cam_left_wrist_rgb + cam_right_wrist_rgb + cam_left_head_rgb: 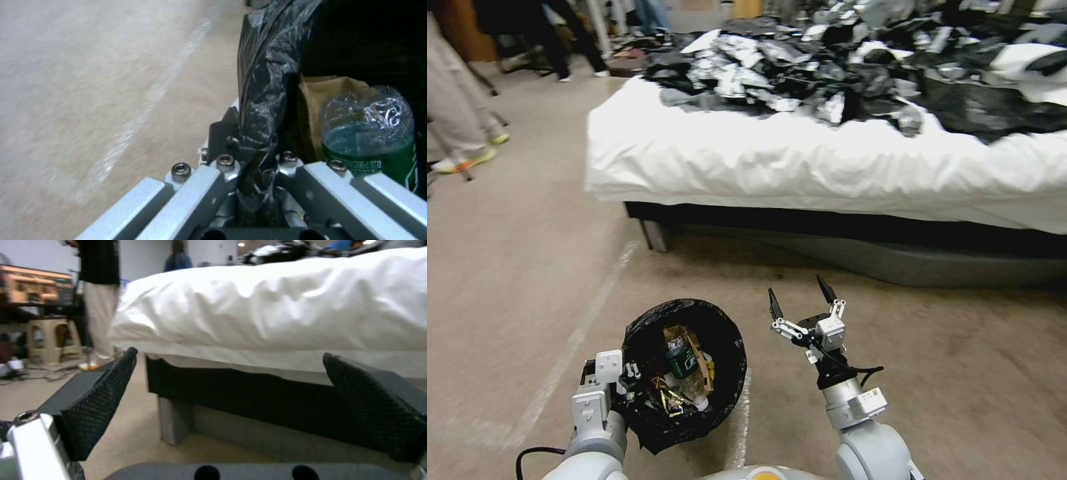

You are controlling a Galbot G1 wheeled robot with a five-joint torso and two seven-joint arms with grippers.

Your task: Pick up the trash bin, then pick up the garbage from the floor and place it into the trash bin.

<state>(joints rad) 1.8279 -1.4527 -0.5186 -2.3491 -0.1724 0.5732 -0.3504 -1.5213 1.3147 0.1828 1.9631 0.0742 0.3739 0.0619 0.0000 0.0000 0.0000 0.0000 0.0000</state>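
Observation:
The trash bin (pixel 720 333), lined with a glossy black bag, hangs at the lower left of the head view, and my left gripper (pixel 627 380) is shut on its left rim. In the left wrist view the bag-covered rim (pixel 262 110) runs between the fingers. Garbage lies inside: a green-labelled clear bottle (pixel 684 363) (pixel 369 140), a brown paper bag (pixel 697 347) (pixel 316 100) and yellow wrappers (pixel 670 400). My right gripper (pixel 802 298) is held above the bare floor to the right of the bin, open and holding nothing, pointing toward the bed; its black fingers (pixel 102 400) frame the bed's edge.
A bed (pixel 827 167) with a white sheet stands ahead, heaped with black-and-silver foil sheets (pixel 854 73). Its dark base (pixel 860 233) and a grey leg (pixel 655 235) meet the beige floor (pixel 527 267), which has a white line (pixel 587 320). People stand at the far left.

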